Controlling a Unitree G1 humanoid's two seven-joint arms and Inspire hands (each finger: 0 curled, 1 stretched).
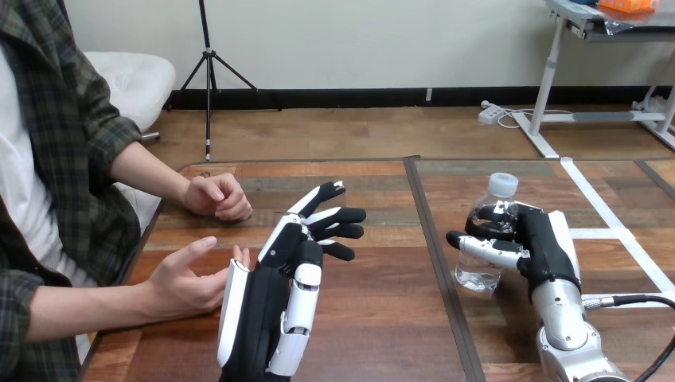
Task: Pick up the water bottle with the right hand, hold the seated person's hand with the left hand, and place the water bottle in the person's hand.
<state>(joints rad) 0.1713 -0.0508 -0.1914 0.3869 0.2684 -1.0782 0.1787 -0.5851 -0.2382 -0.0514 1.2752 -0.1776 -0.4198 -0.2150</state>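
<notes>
centre of frame: bare table (390,310) between left hand (271,302) and water bottle (477,274), open lane. centre right: water bottle, right hand (545,239) curled round it. person's hand at lower left (187,278) just beside left hand, contact unclear. person's hand at upper left (216,196) resting on table.

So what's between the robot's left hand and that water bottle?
In the head view, just bare table, crossed by a dark seam, lies between the left hand and the water bottle.
</notes>
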